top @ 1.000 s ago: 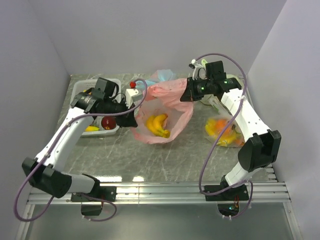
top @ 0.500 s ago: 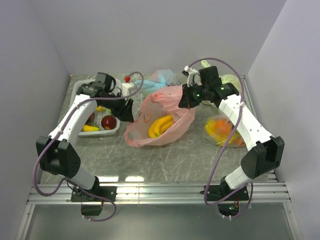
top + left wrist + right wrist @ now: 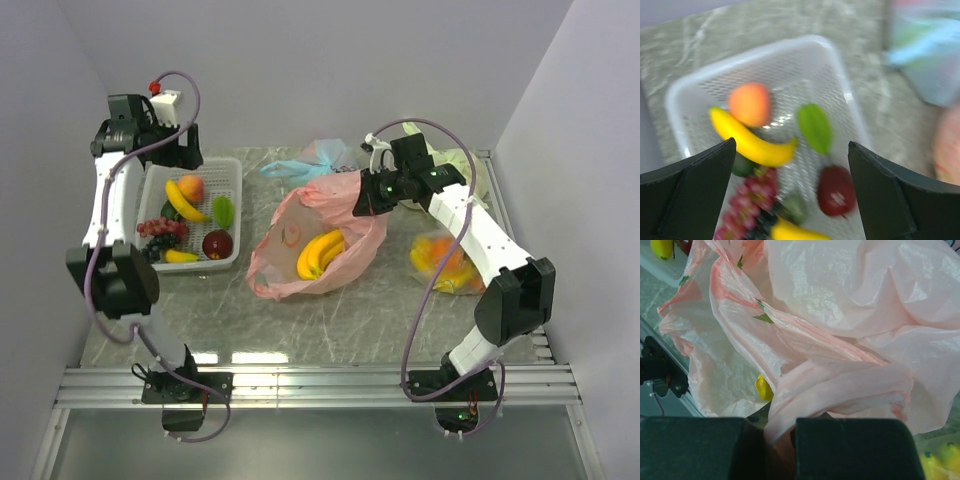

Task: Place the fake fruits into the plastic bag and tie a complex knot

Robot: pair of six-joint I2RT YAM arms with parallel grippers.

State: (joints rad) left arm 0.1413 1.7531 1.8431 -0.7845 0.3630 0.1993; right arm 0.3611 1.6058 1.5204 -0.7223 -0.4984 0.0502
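The pink plastic bag [image 3: 310, 245] lies open mid-table with yellow bananas [image 3: 322, 252] inside. My right gripper [image 3: 362, 197] is shut on the bag's upper right edge; in the right wrist view pink film [image 3: 840, 315] runs pinched between the jaws of that gripper [image 3: 780, 450], and a banana tip [image 3: 763, 387] shows inside. More fake fruits lie in the white basket [image 3: 232, 170]: a peach [image 3: 749, 102], a banana [image 3: 747, 145], a green piece [image 3: 815, 127], a dark red apple [image 3: 836, 191] and grapes [image 3: 747, 205]. My left gripper [image 3: 792, 200] hangs open and empty high above the basket. No knot shows.
A light blue bag [image 3: 320, 158] sits behind the pink one and a pale green bag [image 3: 455, 160] lies at the back right. A clear bag of orange and yellow fruit [image 3: 445, 262] rests under my right arm. Walls close in on three sides.
My left gripper opened, let go of the pink bag's left edge and swung back left over the basket. The bag's left side sagged. The right gripper shifted slightly left.
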